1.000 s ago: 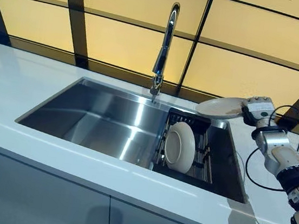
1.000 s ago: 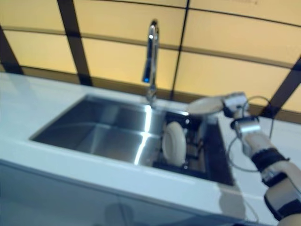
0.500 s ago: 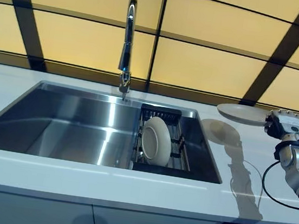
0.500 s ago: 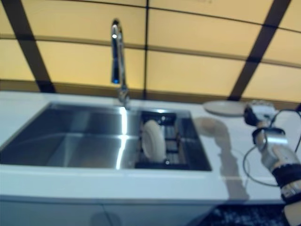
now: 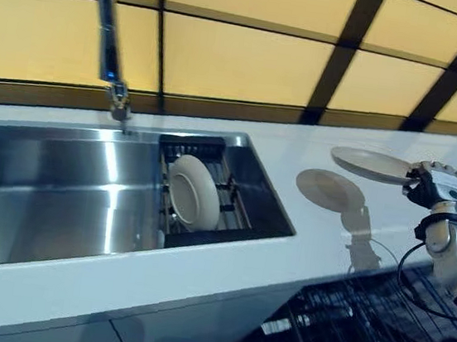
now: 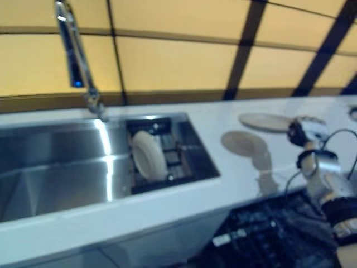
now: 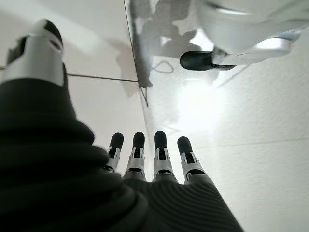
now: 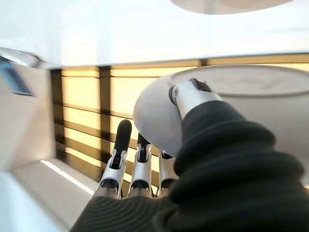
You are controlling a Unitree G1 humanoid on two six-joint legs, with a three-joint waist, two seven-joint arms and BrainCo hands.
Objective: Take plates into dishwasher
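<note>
My right hand (image 5: 429, 184) pinches a plate (image 5: 373, 164) by its right rim, holding it flat above the counter (image 5: 313, 161), with the open dishwasher rack (image 5: 359, 329) below and nearer me, while my left hand (image 7: 149, 162) hangs empty, fingers straight.

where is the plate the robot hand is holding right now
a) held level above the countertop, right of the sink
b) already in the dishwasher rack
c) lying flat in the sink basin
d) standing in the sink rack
a: the right robot hand pinches the plate by its edge, level above the white countertop, casting a round shadow there; a second plate stands in the sink rack.
</note>
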